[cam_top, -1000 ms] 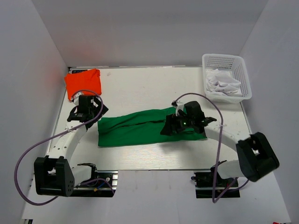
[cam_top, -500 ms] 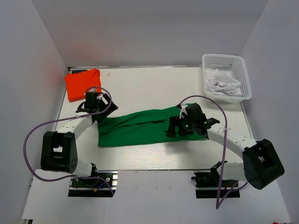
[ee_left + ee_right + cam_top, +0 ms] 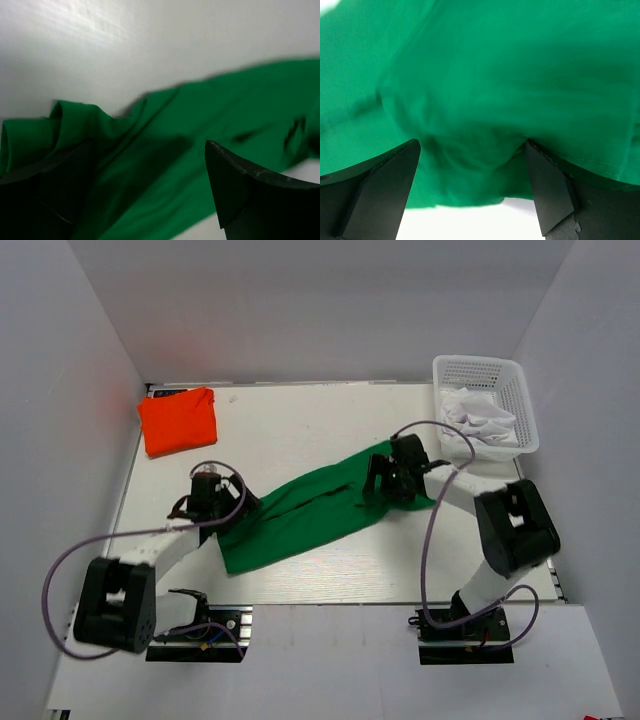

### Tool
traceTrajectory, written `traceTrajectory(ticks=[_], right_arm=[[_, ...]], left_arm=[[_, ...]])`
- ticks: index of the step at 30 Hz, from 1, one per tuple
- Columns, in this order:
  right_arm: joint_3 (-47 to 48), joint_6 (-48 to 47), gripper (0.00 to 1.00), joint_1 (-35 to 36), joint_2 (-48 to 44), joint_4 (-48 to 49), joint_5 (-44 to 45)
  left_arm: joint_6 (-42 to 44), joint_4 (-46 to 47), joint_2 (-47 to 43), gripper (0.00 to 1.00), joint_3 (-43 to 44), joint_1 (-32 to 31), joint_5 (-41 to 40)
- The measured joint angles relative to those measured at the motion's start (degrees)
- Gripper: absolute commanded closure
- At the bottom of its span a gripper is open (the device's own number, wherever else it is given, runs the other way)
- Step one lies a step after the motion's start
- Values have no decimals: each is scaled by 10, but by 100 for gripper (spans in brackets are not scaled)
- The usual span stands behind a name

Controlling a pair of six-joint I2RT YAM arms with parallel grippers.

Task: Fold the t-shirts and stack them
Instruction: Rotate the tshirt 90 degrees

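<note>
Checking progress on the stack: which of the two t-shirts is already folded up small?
The orange-red t-shirt, a compact folded square in the far left corner; the green t-shirt lies stretched out as a long diagonal strip.

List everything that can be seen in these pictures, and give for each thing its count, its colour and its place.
green shirt: one, bright green, lying as a slanted strip across the middle of the table
orange shirt: one, orange-red, folded, far left corner
basket: one, white lattice, far right corner
crumpled stuff: a heap, white, inside the basket; cloth or paper, cannot tell
table: one, white
arms: two, white with black joints, bases at the near edge
cables: two, purple, one looped along each arm
left hand: one, black, open, at the near left end of the green shirt
right hand: one, black, open, at the shirt's far right end, cloth between the fingers
</note>
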Motion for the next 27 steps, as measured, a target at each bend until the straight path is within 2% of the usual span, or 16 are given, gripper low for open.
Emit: traceTrajectory(ticks=[5,8,10,12,14,16,19,23,27], right_arm=[[161,-8,10,-29,148,47,-20],[338,-31,10,-32,276,24,-23],[473,-49,10,-32,369,15,-31],[593,-67,10,-32,443,-9,-54],[673,-83,10,-30,492,-25,-82],[711,-93,10,-30,517,-30,-109],[733,-93,10,-31,532,-30,-132],[773,-73,10,-39,556,-35,-145],[784,-45,10,-47,563,-35,-147]], left_arm=[[-60,-36,-143,0,-89,-55,36],[-111,0,-173,0,-128,-91,45],[-136,34,-148,0,-130,-118,45],[-162,89,-83,0,-110,-161,46],[-178,118,-34,0,-87,-191,48],[-189,125,22,0,-41,-240,33],[-193,78,76,0,31,-315,-15],[-201,4,67,0,54,-379,-73],[-226,-93,35,0,58,-418,-122]])
